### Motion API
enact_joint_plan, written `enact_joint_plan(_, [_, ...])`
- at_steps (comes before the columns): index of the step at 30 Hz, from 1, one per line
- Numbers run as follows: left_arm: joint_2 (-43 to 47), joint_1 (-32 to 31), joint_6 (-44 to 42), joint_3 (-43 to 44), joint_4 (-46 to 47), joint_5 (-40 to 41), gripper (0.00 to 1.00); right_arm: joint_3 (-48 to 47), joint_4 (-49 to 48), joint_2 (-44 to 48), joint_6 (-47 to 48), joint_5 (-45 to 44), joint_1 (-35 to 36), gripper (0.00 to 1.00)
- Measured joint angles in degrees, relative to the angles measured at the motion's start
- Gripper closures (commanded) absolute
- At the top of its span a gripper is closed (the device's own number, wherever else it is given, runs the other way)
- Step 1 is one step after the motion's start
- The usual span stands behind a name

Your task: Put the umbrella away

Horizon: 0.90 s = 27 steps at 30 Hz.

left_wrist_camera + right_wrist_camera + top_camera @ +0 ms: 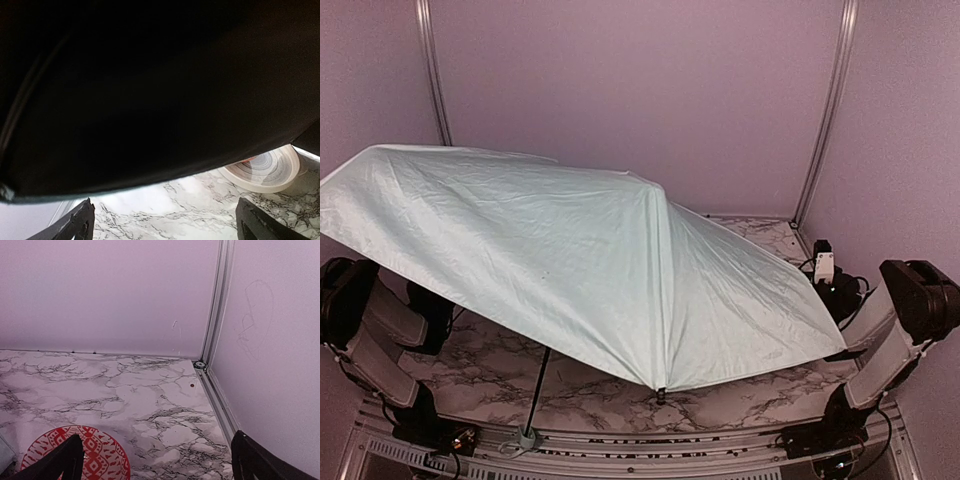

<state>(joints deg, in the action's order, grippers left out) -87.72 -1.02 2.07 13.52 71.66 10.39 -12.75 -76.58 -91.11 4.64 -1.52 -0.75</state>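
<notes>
The umbrella (570, 260) stands open, its pale mint-green canopy spread over most of the table. Its slim black shaft (540, 385) slants down to the small pale handle (527, 437) at the near edge. In the left wrist view the canopy's dark underside (150, 90) fills the top. My left gripper (167, 227) is open and empty over bare marble, below the canopy. My right gripper (155, 465) is open and empty above the right side of the table. My left gripper is mostly hidden in the top view.
A round red-patterned lump (75, 455) lies by my right gripper's left finger; a ringed pale dish shows in the left wrist view (265, 172). The marble table (750, 400) is walled by pink panels. The right wall rail (215, 390) runs close to the right gripper.
</notes>
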Motion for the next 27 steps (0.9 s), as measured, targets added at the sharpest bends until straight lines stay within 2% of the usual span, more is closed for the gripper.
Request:
enact_joint_plan(13, [0.02,0.02,-0.42,0.07,-0.81,-1.9,0.01,0.0,0.0,0.0,0.0,0.0,0.0,0.0])
enact_joint_plan(15, [0.76,0.02,-1.33,0.61,-3.06,-3.87,0.01,0.0,-0.04,0.0,0.0,-0.02,0.0,0.0])
enact_joint_plan(17, [3.58,-0.02,-1.9,3.34,-9.66,-4.9,0.01,0.0,0.48,0.33,-0.07,-0.13,0.0,0.0])
enact_joint_plan(20, [8.02,-0.11,-1.81,8.79,-17.16,-5.9,0.01,-0.74,6.88,5.09,-0.61,-1.38,-0.02,0.0])
enact_joint_plan(23, [12.26,-1.16,0.04,11.91,-21.9,-6.97,0.05,-5.75,18.75,12.9,-2.93,-1.42,-0.9,0.0])
enact_joint_plan(27, [16.94,-7.48,1.62,11.72,-28.39,-6.82,0.13,-16.11,35.17,19.93,-4.92,1.25,-1.53,0.0])
